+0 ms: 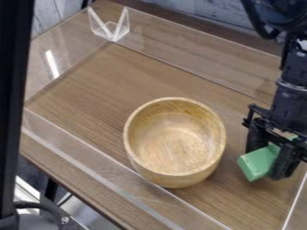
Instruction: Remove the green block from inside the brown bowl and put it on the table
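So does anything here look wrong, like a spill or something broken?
No, nothing stands out: the bowl sits upright with no visible crack, the table shows no spill, and the gripper simply holds the block.

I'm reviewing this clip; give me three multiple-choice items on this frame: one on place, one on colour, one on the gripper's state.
1. Where is the small green rectangular block?
A) Inside the round light-brown wooden bowl
B) Outside the bowl, at the black robot gripper
C) Behind the bowl, at the clear acrylic wall

2. What colour is the bowl's smooth inside?
A) Pale tan
B) Dark blue
C) Bright red

3. What is the gripper's state?
A) Wide open with nothing in it
B) Closed on the bowl's rim
C) Closed on the green block

Key:
1 B: the green block is beside the round light-brown wooden bowl, at the black gripper.
2 A: the bowl's inside shows pale tan wood.
3 C: the black fingers close around the block.
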You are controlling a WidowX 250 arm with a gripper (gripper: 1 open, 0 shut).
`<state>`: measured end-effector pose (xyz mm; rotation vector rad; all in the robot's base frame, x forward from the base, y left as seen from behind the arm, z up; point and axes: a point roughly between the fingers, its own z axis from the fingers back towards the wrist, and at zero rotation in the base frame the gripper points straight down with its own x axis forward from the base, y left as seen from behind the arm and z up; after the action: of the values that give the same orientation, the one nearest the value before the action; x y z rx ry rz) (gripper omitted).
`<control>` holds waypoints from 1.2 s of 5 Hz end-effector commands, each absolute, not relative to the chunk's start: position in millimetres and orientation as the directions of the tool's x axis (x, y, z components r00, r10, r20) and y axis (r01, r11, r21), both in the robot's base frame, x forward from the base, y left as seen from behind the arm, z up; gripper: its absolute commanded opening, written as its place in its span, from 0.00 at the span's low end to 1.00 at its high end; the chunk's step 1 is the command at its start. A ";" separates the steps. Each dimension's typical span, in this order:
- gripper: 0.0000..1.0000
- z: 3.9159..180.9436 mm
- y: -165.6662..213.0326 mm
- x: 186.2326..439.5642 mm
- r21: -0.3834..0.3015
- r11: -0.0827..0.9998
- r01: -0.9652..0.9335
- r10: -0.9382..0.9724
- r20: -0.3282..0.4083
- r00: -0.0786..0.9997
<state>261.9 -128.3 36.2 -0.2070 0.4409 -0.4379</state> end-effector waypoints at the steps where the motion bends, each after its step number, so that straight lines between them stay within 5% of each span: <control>1: 0.00 61.7 -133.3 269.2 -0.273 0.889 0.367 -0.441 -0.297 0.847; 6: 0.00 58.3 -130.1 263.2 -0.343 0.888 0.306 -0.420 -0.334 0.844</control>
<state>254.3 -128.3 38.9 -0.2701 0.4921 -0.3696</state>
